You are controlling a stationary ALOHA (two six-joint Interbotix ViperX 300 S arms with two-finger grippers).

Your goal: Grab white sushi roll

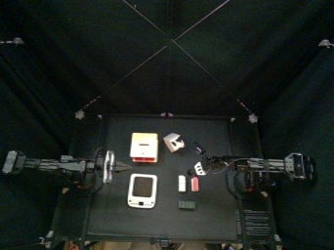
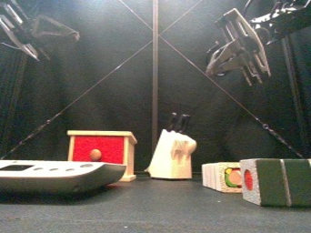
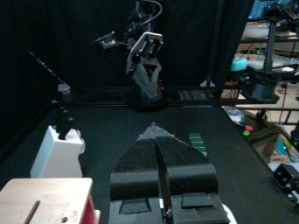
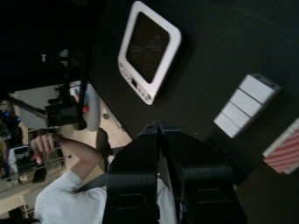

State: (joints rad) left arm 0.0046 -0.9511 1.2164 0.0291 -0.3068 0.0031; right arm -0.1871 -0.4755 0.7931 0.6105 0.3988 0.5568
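The white sushi roll (image 1: 182,183) is a tiny white oblong on the black table (image 1: 117,200), between the white phone-like device (image 1: 144,190) and a small red piece (image 1: 194,183). The right wrist view shows the roll (image 4: 246,103) as a segmented white bar beside the red striped piece (image 4: 282,147). My right gripper (image 1: 210,165) hangs high above the table, right of the roll, jaws shut and empty (image 4: 158,131). In the front view it is at the top right (image 2: 237,47), with the roll (image 2: 223,176) low on the table. My left gripper (image 3: 158,133) rests shut at the left (image 1: 115,168).
A red-fronted wooden box (image 1: 144,145) and a white knife block (image 1: 171,142) stand at the table's back. A dark green piece (image 1: 187,205) lies near the front edge (image 2: 279,180). A person's arm (image 4: 59,162) shows beyond the curtains.
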